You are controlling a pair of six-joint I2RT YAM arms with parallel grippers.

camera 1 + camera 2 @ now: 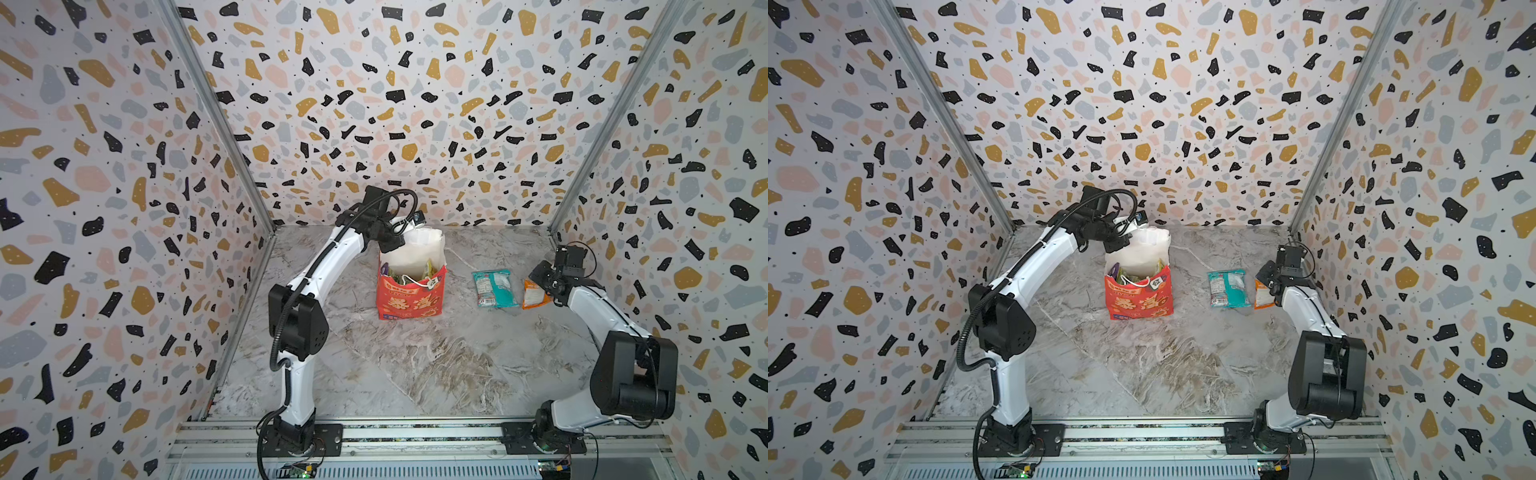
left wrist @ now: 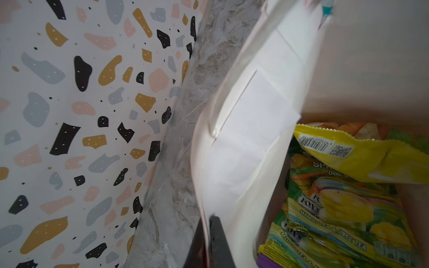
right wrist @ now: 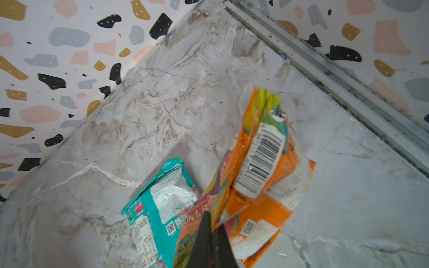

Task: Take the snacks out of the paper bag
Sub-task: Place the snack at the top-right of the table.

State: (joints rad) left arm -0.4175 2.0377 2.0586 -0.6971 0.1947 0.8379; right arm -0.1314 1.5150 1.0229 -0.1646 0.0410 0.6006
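Red paper bag (image 1: 409,299) upright mid-table, L gripper (image 2: 208,234) clamped on its rim; teal packet (image 1: 494,289) out on table, orange packet (image 3: 267,167) pinched by R gripper (image 3: 211,232) beside it; approx. four snacks (image 2: 343,208) still inside.

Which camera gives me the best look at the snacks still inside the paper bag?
Left wrist: it looks into the paper bag, showing the yellow packet and FOX'S packets clearly. Both top views show only slivers above the rim. Right wrist misses the bag.

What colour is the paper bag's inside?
Paper bag is white inside, clearest in the left wrist view.
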